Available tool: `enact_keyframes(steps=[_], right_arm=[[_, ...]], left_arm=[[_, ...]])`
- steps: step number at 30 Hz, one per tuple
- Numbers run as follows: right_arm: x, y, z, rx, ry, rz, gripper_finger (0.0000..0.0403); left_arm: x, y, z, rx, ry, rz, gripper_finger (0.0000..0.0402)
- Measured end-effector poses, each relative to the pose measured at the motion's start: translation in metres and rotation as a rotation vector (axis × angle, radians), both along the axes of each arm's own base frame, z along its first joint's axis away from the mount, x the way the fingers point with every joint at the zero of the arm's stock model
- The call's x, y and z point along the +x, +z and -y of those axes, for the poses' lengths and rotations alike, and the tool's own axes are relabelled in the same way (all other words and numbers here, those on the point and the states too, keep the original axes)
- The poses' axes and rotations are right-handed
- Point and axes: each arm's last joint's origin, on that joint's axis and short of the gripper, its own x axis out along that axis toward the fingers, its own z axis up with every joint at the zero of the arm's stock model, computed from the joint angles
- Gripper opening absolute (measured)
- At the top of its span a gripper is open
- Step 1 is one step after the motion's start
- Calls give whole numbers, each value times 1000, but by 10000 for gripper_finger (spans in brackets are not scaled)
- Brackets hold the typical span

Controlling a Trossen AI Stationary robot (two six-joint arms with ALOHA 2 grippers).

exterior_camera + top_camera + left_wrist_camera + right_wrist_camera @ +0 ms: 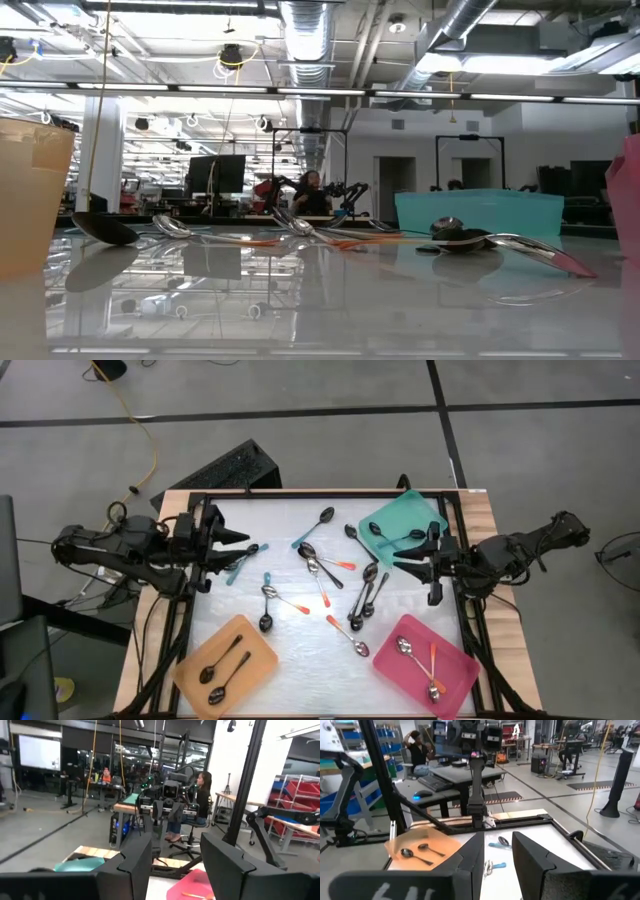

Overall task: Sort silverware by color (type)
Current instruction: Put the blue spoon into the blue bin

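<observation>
Both dark two-finger grippers are raised at the table's sides and hold nothing: the left gripper [243, 546] sits by the left edge with its fingers [131, 865] parted around empty air, and the right gripper [403, 555] sits by the right edge beside the teal tray, its fingers [470, 854] likewise apart with only a gap between them. The small shiny metal spoons [322, 578] are partly sorted and partly loose. Two dark-handled spoons [222, 663] lie in the flat orange plastic tray [250, 670] at the near left corner of the glossy white table [300, 660]. The flat pink plastic tray [455, 665] at the near right corner holds silver-bowled spoons with thin orange handles [430, 665]. The flat teal plastic tray [405, 515], at the far right, holds two dark spoons [390, 538]. The others are scattered over the middle of the table: two teal-handled spoons just ahead of the left gripper, a teal-handled one farther back, several orange-handled ones, and a loose cluster of dark ones near the right gripper. In the low view the scattered spoons lie flat on the reflective surface in front of the teal tray's wall [478, 212]. Beyond the table, a seated person [202, 800] shows at a workbench in the room.
</observation>
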Motion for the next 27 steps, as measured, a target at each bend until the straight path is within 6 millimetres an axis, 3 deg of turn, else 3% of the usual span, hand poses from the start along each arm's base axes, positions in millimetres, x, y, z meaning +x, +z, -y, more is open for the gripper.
enact_keyframes(steps=[14, 22, 27], right_arm=[[-38, 11, 17, -34, 4, 56, 118], [-40, -6, 18, -50, -4, 12, 118], [-33, -25, 15, -48, -5, -7, 118]], left_arm=[[-17, 1, -6, 41, 14, -5, 153], [-11, -36, -12, -77, 36, -47, 153], [-9, -48, -13, -88, 6, -7, 153]])
